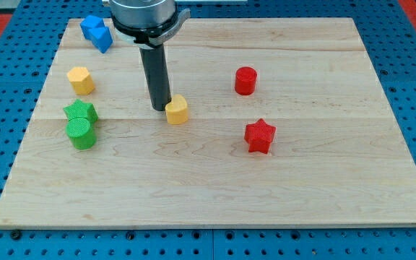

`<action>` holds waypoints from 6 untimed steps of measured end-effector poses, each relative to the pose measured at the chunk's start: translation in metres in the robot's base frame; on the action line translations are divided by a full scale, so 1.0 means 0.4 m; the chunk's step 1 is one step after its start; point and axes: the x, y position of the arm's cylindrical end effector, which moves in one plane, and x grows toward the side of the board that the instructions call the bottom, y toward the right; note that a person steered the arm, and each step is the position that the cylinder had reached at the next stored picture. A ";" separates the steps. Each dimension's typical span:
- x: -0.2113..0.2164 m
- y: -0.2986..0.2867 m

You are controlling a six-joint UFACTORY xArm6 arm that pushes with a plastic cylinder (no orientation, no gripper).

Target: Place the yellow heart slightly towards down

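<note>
One yellow heart [177, 110] touches my tip [160, 108], mid-board.

The straight dark rod descends from the view's top; my tip [159, 107] rests on the pale wooden board [323, 195], just to the view's left of the small yellow heart block [178, 110], touching or nearly touching it. A yellow hexagonal block [81, 79] sits at the view's left. Below it, a green star block [81, 112] touches a green cylinder block [81, 133]. Two blue blocks [96, 32] lie together at top left. A red cylinder block [245, 80] and a red star block [259, 136] stand at the view's right, well apart
</note>
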 end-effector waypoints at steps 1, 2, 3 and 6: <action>-0.087 0.001; -0.038 0.037; 0.116 0.117; 0.209 0.156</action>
